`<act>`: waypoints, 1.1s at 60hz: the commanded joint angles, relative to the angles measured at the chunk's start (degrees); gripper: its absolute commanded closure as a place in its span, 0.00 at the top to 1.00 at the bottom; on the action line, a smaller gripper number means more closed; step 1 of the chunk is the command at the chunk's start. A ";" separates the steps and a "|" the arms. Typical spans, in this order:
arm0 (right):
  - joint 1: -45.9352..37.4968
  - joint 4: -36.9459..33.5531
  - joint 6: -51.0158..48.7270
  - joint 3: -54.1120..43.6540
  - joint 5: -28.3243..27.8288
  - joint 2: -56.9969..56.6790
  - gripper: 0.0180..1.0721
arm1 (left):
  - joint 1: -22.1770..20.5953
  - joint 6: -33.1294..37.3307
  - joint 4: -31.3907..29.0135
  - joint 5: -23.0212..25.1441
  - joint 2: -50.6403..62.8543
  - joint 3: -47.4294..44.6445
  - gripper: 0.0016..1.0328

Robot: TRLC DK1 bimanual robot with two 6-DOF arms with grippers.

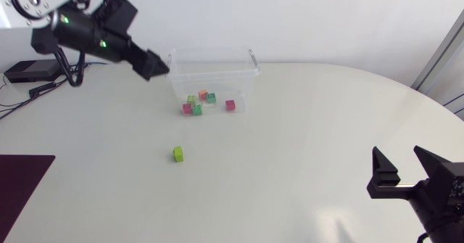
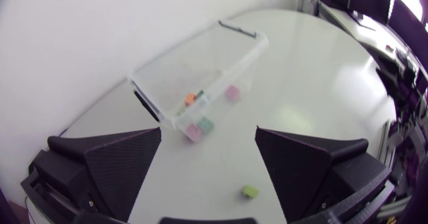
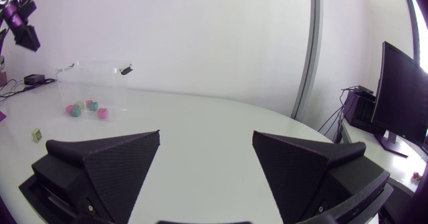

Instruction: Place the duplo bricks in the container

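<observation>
In the clear container [image 1: 217,52], toward the far side of the surface [image 1: 304,149]: six small bricks [image 1: 197,109] by count. Two pink, two green, one orange and one pale yellow-green, the last hard to vouch for through the wall. Gathered there, presumably, as the finished share of the job.

Outside it, just one loose brick [image 1: 178,154], yellow-green, alone on the open surface on the near side of the container and apart from it. Judging from this, the only piece left to fetch.

Up beside the container's left end, above the surface: the left tool [image 1: 156,65], spread wide and holding nothing. Probably so spread for want of a load, and ready for dropping over the loose brick, though well short of it. Between its fingers [image 2: 124,164] in its own camera: container ahead, loose brick closer in.

Down at the near right edge: the right tool [image 1: 402,163], likewise wide and empty, well apart from both container and loose brick. Apparently out of the way so as not to crowd the left arm's work.

Tally: two tools, one container, seven bricks.
</observation>
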 commanded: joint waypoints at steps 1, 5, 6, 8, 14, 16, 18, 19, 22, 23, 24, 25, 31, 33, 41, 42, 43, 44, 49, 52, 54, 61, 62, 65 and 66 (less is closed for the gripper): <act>-0.34 -1.55 1.10 -0.32 0.46 -0.30 0.95 | 0.51 9.63 -1.01 1.39 0.04 -5.90 0.96; -0.34 -1.55 1.10 -0.32 0.46 -0.30 0.95 | 0.68 14.20 -1.01 1.48 0.92 -8.18 0.96; -0.34 -1.55 1.10 -0.32 0.46 -0.30 0.95 | 0.68 15.25 -1.01 1.48 1.27 -8.62 0.96; -0.34 -1.55 1.10 -0.32 0.46 -0.30 0.95 | 0.68 17.10 -1.01 1.57 1.97 -9.24 0.96; -0.34 -1.55 1.10 -0.32 0.46 -0.30 0.95 | 0.51 19.82 -1.18 2.36 4.26 -10.99 0.96; -0.34 -1.55 1.10 -0.32 0.46 -0.30 0.95 | 0.33 20.96 -1.62 2.44 5.31 -11.43 0.96; -0.34 -1.55 1.10 -0.32 0.46 -0.30 0.95 | -0.11 22.11 -1.62 2.53 6.10 -12.22 0.96; -0.34 -1.55 1.10 -0.32 0.46 -0.30 0.95 | -0.37 22.37 -1.62 2.44 6.45 -12.58 0.96; -0.34 -1.55 1.10 -0.32 0.46 -0.30 0.95 | -0.99 23.51 -1.62 2.53 7.51 -13.45 0.96; -0.34 -1.55 1.10 -0.32 0.46 -0.30 0.95 | -1.25 23.86 -1.62 2.53 8.12 -13.81 0.96; -0.34 -1.55 1.10 -0.32 0.46 -0.30 0.95 | -1.51 24.30 -1.62 2.53 8.83 -14.16 0.96; -0.34 -1.55 1.10 -0.32 0.46 -0.30 0.95 | -1.60 24.48 -1.62 2.53 9.09 -14.25 0.96; -0.34 -1.55 1.10 -0.32 0.46 -0.30 0.95 | -2.04 26.76 -1.01 2.53 13.04 -15.39 0.96; -0.34 -1.55 1.10 -0.32 0.46 -0.30 0.95 | -2.04 26.76 -0.39 2.44 13.75 -15.56 0.96; -0.34 -1.55 1.10 -0.32 0.46 -0.30 0.95 | -2.22 27.12 1.10 2.44 14.89 -15.83 0.96; -0.34 -1.55 1.10 -0.32 0.46 -0.30 0.95 | -2.22 27.12 1.28 2.44 15.07 -15.83 0.96; -0.34 -1.55 1.10 -0.32 0.46 -0.30 0.95 | -2.22 27.20 1.37 2.44 15.33 -15.83 0.96; -0.34 -1.55 1.10 -0.32 0.46 -0.30 0.95 | -2.22 27.29 1.45 2.36 15.59 -15.74 0.96; -0.34 -1.55 1.10 -0.32 0.46 -0.30 0.96 | -2.39 28.61 2.25 2.27 16.21 -15.83 0.96; -0.34 -1.55 1.10 -0.32 0.46 -0.30 0.95 | -2.57 28.79 2.51 2.27 16.65 -15.92 0.96; -0.34 -1.55 1.10 -0.32 0.46 -0.30 0.95 | -2.66 28.79 2.60 2.27 17.00 -15.83 0.96; -0.34 -1.55 1.10 -0.32 0.46 -0.30 0.95 | -2.83 29.58 3.21 2.01 18.49 -16.00 0.96; -0.34 -1.55 1.10 -0.32 0.46 -0.30 0.95 | -2.83 29.58 3.39 1.92 18.58 -16.00 0.96; -0.34 -1.55 1.10 -0.32 0.46 -0.30 0.96 | -2.92 29.67 3.65 1.92 18.93 -16.00 0.96; -0.34 -1.55 1.10 -0.32 0.46 -0.30 0.95 | -3.01 29.67 3.74 1.92 19.02 -16.00 0.96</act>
